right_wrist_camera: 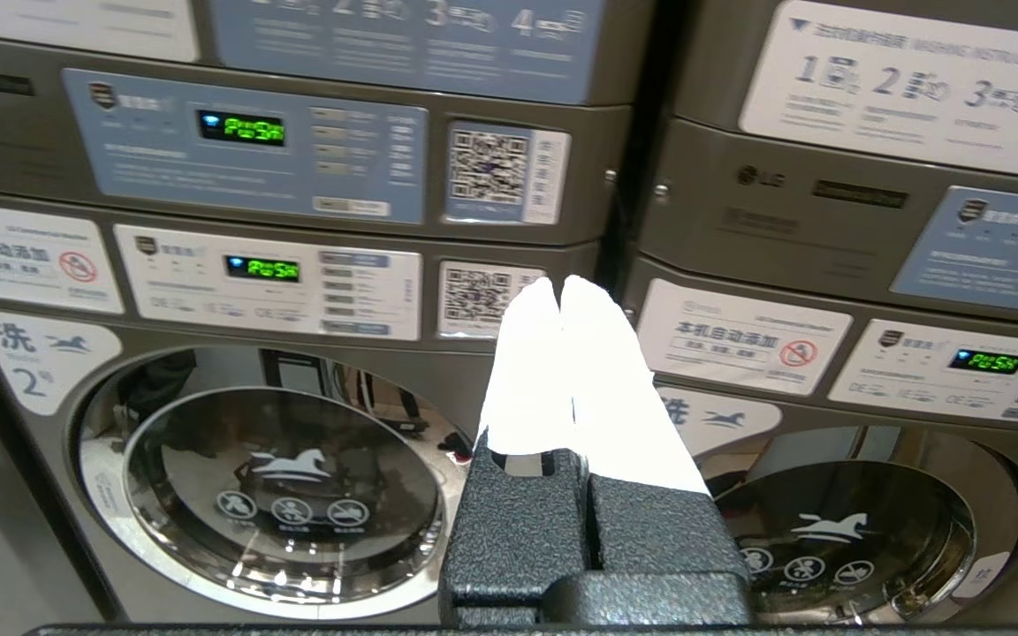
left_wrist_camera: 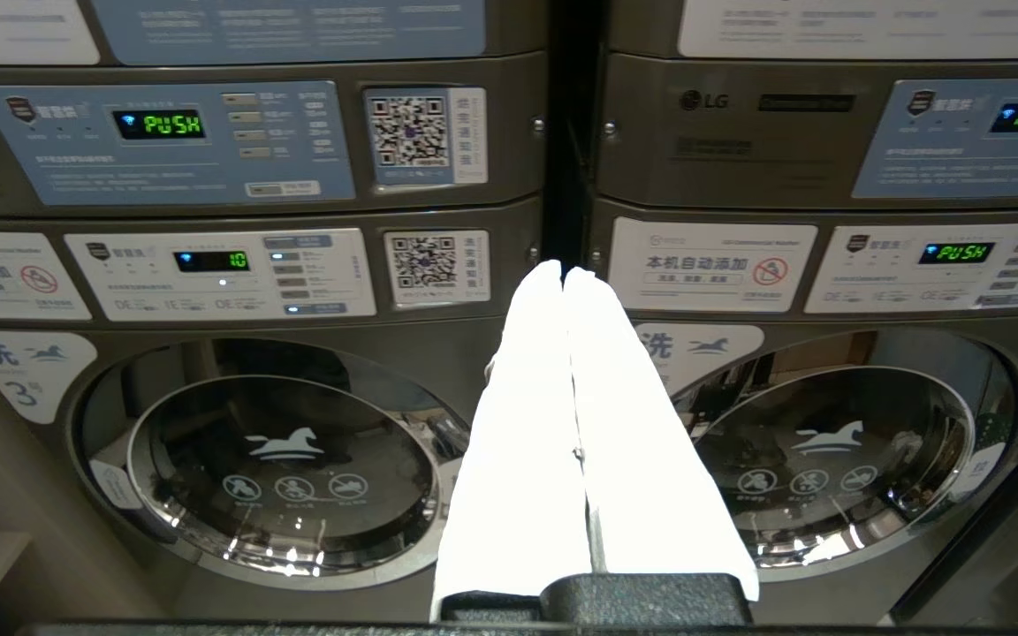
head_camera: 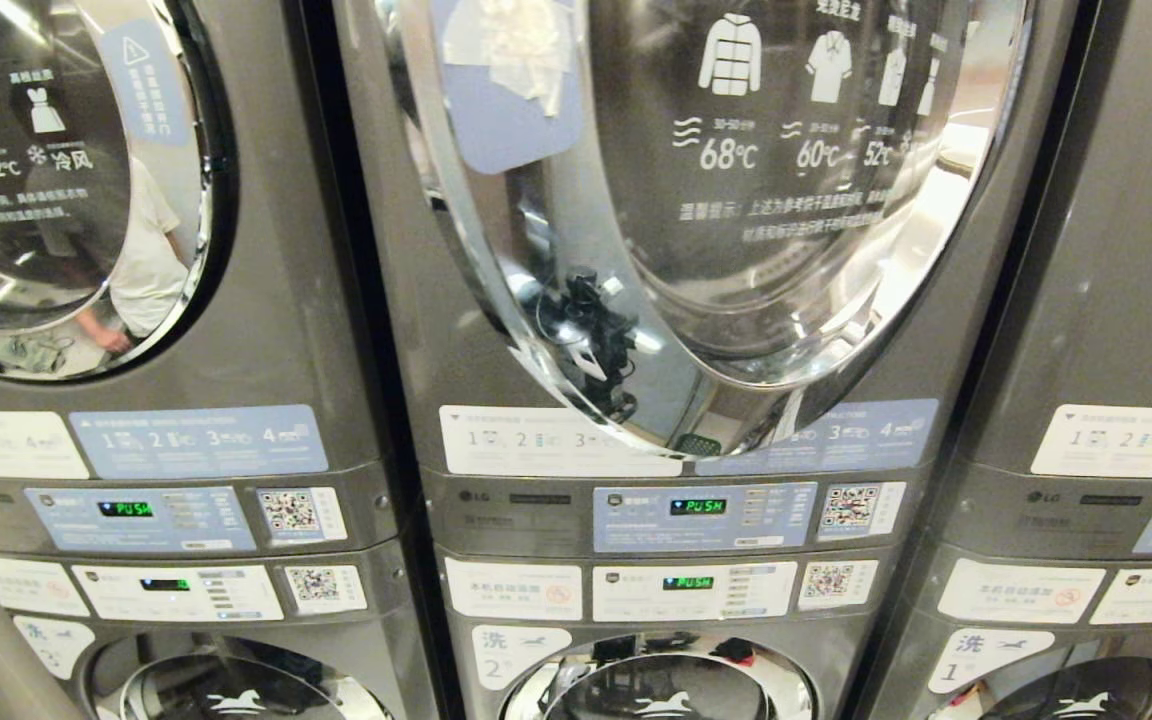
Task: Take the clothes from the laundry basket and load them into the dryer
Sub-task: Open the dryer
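In the head view, three grey stacked machines are standing side by side. The middle dryer door (head_camera: 726, 210) is filling the upper centre, its round glass printed with garment icons and temperatures, and it is swung open from its machine. Under it, a blue control panel (head_camera: 704, 517) is showing green letters. A second dryer door (head_camera: 66, 180) on the left is mirroring a person in a light shirt. Neither arm is showing here, and no laundry basket or clothes are showing in any view.

In the left wrist view, the left gripper (left_wrist_camera: 565, 274) is pointing at the seam between two machines, its white fingers pressed together with nothing between them. Beyond it, the left washer door (left_wrist_camera: 284, 468) and another washer door (left_wrist_camera: 836, 459) to the right are both sitting shut.

In the right wrist view, the right gripper (right_wrist_camera: 560, 287) is likewise aiming at a gap between machines, jaws closed and holding nothing. A round washer door (right_wrist_camera: 284, 486) marked two is lying beyond it on the left.
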Robot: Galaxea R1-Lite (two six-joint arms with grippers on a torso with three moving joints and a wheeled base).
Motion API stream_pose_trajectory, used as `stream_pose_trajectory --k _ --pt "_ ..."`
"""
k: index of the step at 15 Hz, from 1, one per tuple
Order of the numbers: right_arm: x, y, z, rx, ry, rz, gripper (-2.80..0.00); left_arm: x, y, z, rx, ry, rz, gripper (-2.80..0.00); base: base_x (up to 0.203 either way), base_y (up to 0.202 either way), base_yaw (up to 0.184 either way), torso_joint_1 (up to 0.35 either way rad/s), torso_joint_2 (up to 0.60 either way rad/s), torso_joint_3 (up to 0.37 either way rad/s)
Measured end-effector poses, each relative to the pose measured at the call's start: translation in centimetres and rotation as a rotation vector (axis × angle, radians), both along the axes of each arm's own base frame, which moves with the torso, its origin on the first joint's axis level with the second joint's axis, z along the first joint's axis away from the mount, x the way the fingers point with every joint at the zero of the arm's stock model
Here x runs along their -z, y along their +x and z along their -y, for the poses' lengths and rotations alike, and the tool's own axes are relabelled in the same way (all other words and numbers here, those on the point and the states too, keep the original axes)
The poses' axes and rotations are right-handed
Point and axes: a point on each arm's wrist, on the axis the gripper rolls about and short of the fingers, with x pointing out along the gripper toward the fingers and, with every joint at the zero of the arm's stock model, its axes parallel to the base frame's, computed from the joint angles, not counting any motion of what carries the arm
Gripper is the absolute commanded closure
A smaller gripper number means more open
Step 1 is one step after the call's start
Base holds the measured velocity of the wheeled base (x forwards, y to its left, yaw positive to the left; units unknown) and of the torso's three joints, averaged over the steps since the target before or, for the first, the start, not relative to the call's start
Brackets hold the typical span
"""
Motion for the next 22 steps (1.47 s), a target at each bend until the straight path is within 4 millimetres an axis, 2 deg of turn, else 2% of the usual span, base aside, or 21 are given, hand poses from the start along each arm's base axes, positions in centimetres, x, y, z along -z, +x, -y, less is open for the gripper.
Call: stream_pose_trajectory --k 11,17,22 --pt "0.00 0.00 0.00 0.001 0.011 0.000 0.00 0.00 0.00 -0.01 -0.001 -0.003 0.000 0.00 -0.001 -0.194 0.001 0.004 0.00 0.002" --pt "0.00 0.00 0.01 -0.001 0.019 0.000 0.00 -0.03 -0.01 0.00 -0.004 -0.006 0.001 0.00 -0.156 -0.168 -0.003 -0.001 0.01 0.003" --pt "0.01 0.00 0.01 0.005 0.015 -0.001 0.00 -0.03 -0.02 0.00 0.003 -0.004 -0.001 0.00 -0.030 -0.025 0.000 0.003 0.00 -0.003"
